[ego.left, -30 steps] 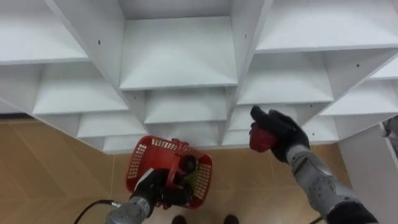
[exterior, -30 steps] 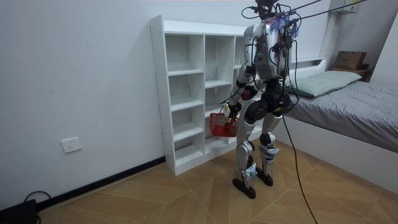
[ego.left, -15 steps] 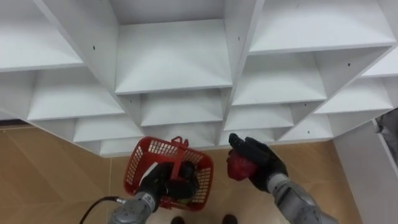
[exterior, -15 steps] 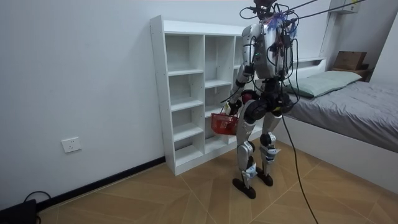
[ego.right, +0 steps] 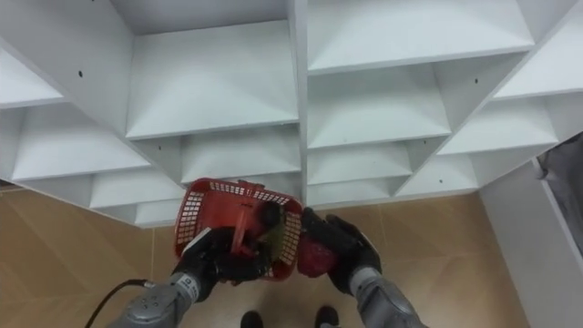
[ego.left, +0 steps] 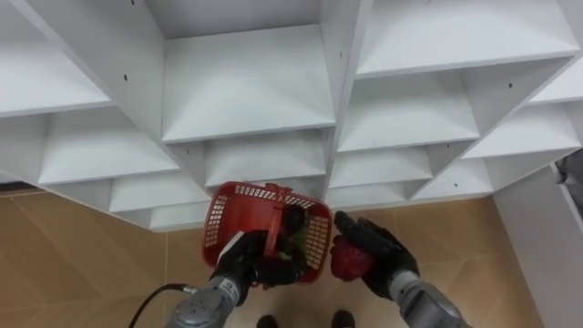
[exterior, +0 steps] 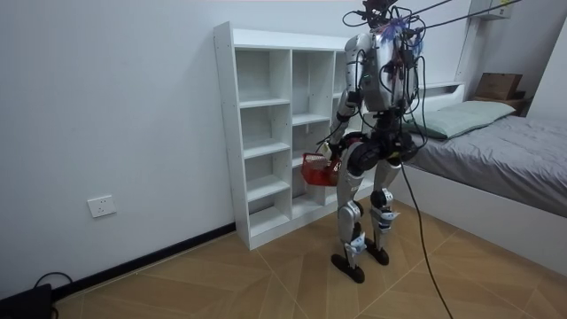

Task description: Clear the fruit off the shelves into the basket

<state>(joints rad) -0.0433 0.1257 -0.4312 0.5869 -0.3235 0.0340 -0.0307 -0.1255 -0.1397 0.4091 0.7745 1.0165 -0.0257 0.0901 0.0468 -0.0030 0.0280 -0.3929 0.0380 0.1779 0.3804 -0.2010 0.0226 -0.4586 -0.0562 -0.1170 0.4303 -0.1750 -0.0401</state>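
Before the white closet (ego.left: pixel 246 91), the right hand (ego.left: pixel 387 253) is curled round a red fruit (ego.left: pixel 347 262), held just beside the right rim of the red basket (ego.left: pixel 226 211), outside it. The left hand (ego.left: pixel 244 270) is clenched on the basket's handle; a dark item (ego.left: pixel 293 219) lies inside.

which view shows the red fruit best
The left eye view: the red fruit sits clear in the right robot hand, beside the basket. The right eye view has it against the basket; the room view, a small red spot.
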